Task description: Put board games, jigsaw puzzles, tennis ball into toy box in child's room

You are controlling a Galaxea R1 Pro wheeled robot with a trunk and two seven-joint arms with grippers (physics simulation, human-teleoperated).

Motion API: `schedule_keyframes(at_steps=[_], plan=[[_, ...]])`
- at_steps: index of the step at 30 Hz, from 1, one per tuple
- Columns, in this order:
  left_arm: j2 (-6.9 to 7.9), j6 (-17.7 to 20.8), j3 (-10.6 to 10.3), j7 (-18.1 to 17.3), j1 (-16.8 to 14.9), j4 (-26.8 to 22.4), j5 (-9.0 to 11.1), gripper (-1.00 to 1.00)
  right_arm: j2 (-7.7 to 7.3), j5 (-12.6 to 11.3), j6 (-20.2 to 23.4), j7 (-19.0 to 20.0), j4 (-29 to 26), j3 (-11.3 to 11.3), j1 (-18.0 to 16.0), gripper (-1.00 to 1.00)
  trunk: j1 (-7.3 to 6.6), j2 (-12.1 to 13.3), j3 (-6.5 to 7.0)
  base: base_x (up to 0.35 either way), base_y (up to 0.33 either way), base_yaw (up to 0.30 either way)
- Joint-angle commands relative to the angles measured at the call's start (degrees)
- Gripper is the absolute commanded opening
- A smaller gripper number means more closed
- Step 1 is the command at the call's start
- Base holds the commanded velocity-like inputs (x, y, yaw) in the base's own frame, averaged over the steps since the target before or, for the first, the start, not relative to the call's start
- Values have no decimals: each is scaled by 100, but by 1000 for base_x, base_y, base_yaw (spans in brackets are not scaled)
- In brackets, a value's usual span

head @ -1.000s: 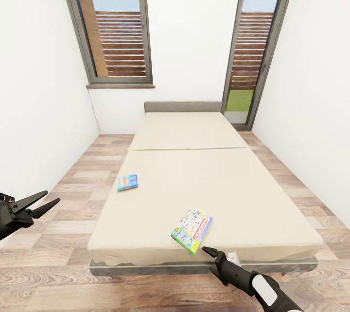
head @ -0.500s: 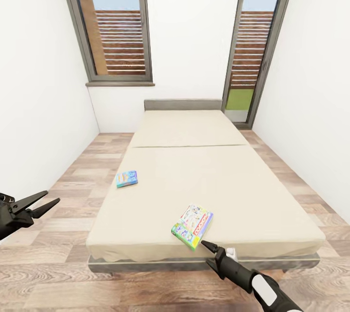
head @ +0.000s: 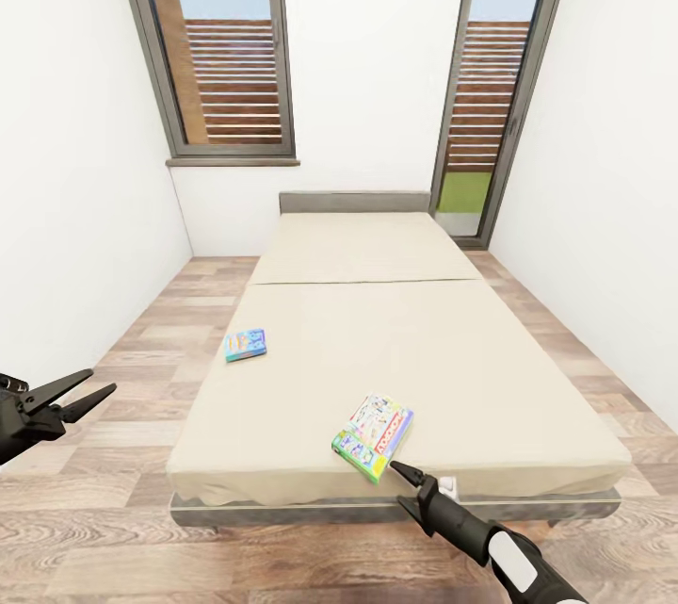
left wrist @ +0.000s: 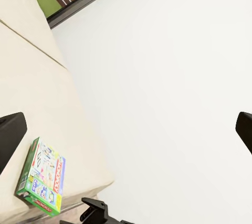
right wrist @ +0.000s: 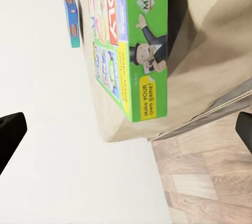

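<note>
Here we stand at the near end of the bed (head: 377,340), where two board games lie on the beige mattress. The Monopoly box (head: 373,435) sits close to the near edge, just beyond our right gripper (head: 407,481), whose fingers look spread wide enough to take the box, judging by the tips at the edges of the right wrist view. The smaller blue game (head: 245,345) rests farther off, near the left edge. Our left gripper (head: 80,395) hangs apart over the floor, fingers parted and empty, probably kept clear while the right arm reaches.

the monopoly box (right wrist: 131,45) lying near the bed's foot edge is showing "my", "make your own game!" on its green side.
</note>
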Motion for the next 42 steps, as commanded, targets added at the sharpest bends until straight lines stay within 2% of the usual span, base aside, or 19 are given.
schedule_keyframes(at_steps=[1,20,29,42], plan=[[1,25,2,-18,-4,1,-4,100,1,-20,39,6,2,-18,-3,100,-1,-2,-5,0,0,0],[1,25,2,-10,-4,1,-5,100,2,-43,63,16,2,-52,-3,100,-1,-2,-5,55,5,0],[1,25,2,-10,-4,1,-5,100,-27,-119,71,92,1,-308,-3,100,-1,-2,-5,1,0,0],[-1,25,2,-15,-4,1,-5,100,-29,-118,61,112,5,-352,-3,100,-1,-2,-5,0,0,0]])
